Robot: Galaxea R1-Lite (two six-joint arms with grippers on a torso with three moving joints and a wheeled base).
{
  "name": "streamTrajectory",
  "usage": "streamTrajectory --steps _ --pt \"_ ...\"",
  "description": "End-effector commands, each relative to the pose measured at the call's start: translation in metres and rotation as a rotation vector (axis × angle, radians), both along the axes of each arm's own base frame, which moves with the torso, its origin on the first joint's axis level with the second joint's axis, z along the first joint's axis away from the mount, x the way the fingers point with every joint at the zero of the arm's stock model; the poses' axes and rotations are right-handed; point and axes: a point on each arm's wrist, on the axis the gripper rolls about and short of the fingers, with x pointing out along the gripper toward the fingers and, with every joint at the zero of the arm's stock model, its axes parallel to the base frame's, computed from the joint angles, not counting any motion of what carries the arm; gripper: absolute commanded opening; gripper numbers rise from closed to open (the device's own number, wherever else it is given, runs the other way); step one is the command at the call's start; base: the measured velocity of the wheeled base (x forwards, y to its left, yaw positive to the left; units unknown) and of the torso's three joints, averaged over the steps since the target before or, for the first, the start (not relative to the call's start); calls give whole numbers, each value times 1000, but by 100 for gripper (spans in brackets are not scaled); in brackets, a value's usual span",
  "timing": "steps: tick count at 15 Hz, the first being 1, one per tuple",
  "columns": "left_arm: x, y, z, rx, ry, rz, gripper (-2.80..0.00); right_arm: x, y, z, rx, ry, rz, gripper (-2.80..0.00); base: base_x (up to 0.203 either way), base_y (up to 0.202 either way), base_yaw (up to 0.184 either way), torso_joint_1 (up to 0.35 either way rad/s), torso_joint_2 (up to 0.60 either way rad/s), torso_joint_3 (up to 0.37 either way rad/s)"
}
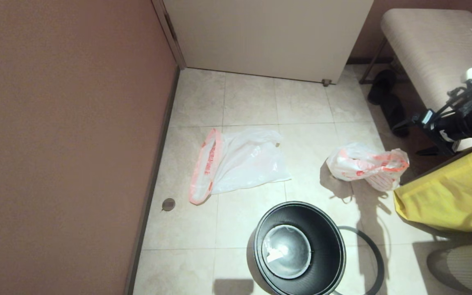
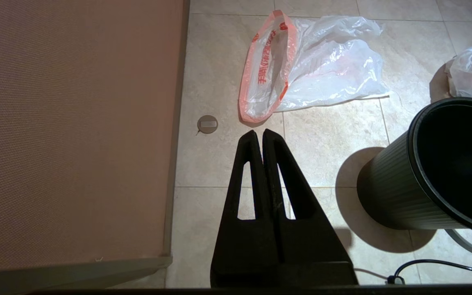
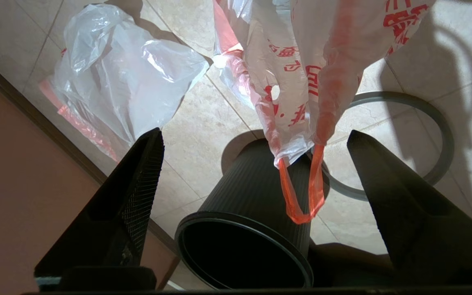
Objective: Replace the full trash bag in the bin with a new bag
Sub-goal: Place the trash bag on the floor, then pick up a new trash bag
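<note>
The empty black bin (image 1: 297,250) stands upright on the tiled floor, its shiny bottom showing. Its grey hoop rim (image 1: 377,262) lies on the floor on its right. The new bag (image 1: 240,162) lies flat on the floor beyond the bin, its orange-pink band towards the wall. To the right, the full trash bag (image 1: 367,166) sits bunched on the floor. My right gripper (image 3: 254,132) is open and holds nothing; the full trash bag (image 3: 301,73) and its orange drawstring loop (image 3: 301,192) lie on the floor beyond its fingers. My left gripper (image 2: 259,133) is shut and empty, high above the floor, well short of the new bag.
A pink-brown wall (image 1: 64,143) runs along the left, with a round floor drain (image 1: 168,204) beside it. A white door (image 1: 268,37) closes the back. At the right are a padded bench (image 1: 428,45), my right arm (image 1: 461,114) and a yellow fabric bag (image 1: 453,192).
</note>
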Motion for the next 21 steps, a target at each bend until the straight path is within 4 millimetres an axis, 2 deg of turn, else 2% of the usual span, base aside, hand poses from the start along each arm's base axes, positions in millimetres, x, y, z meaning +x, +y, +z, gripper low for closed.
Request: streamTrajectory --steps 1,4,6,9,12,16,19,21 --pt "0 0 0 -1 0 1 -280 -16 3 16 3 -2 0 -280 0 0 0 0 0 0" --pt "0 0 0 -1 0 1 -280 -44 10 36 4 22 9 -280 0 0 0 0 0 0" --pt "0 0 0 -1 0 1 -280 -69 24 45 -7 84 27 -280 0 0 0 0 0 0" --pt "0 0 0 -1 0 1 -280 -101 51 38 -82 207 67 -280 0 0 0 0 0 0" --pt "0 0 0 -1 0 1 -280 -131 87 7 -193 360 127 -280 0 0 0 0 0 0" --pt "0 0 0 -1 0 1 -280 -166 117 -40 -295 473 224 -280 0 0 0 0 0 0" --pt "0 0 0 -1 0 1 -280 -158 121 -84 -328 443 214 -280 0 0 0 0 0 0" --pt "0 0 0 -1 0 1 -280 -140 126 -121 -332 417 212 -280 0 0 0 0 0 0"
